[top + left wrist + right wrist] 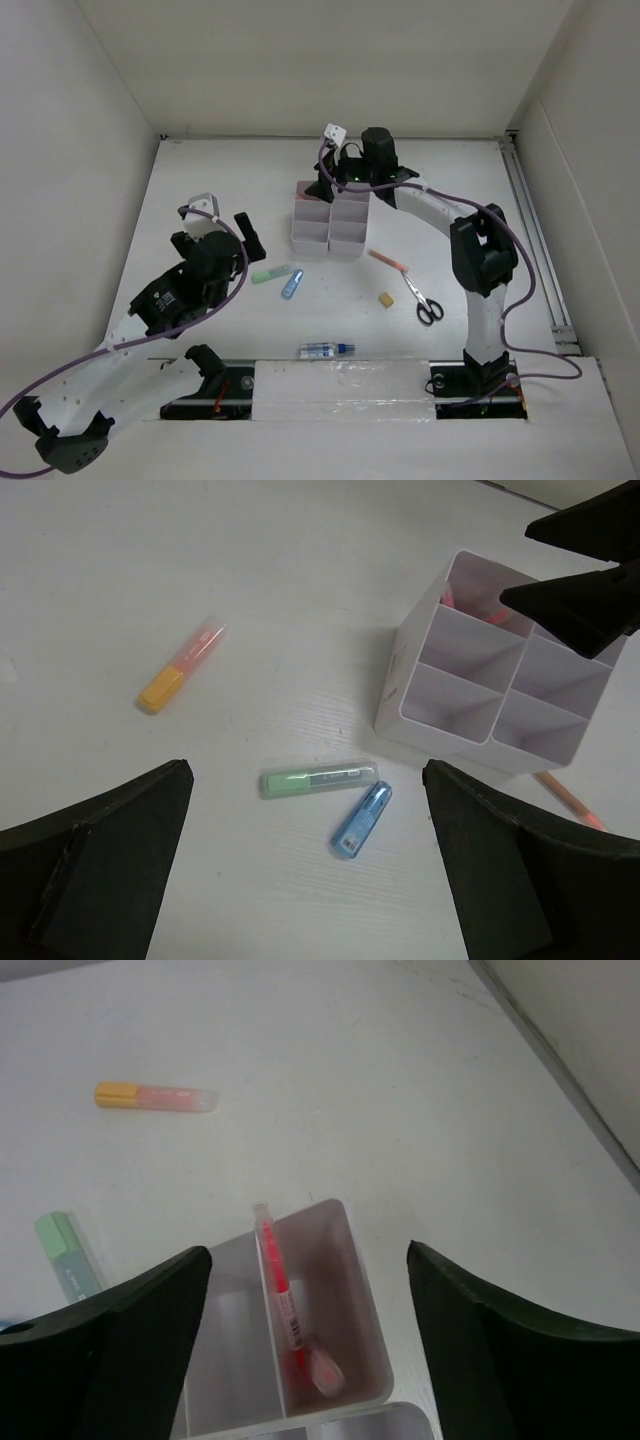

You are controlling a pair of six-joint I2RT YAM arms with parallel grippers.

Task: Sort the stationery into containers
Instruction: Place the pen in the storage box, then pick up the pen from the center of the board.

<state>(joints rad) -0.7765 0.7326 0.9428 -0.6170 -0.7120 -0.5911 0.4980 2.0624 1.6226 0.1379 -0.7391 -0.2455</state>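
Clearly the tightest spot is around the white organizer [330,225], where the right hand [308,1252] hovers open and empty directly over a corner compartment at the end farthest from the arm bases. A pink pen [283,1295] lies slanted inside that compartment, its upper end propped at the rim against the divider. If the right hand drops or swings sideways while leaving, a finger could catch that raised end or the thin wall, flicking the pen out or tipping the organizer, which looks light. On the organizer's left, the left hand [306,770] hangs spread wide with nothing in it above the green marker [318,779] and the blue tube [361,819]. These lie just beside each other on the table, so a closing grasp could pinch both or roll the round marker away. Carrying either toward the organizer while the right arm is over it risks the arms colliding.
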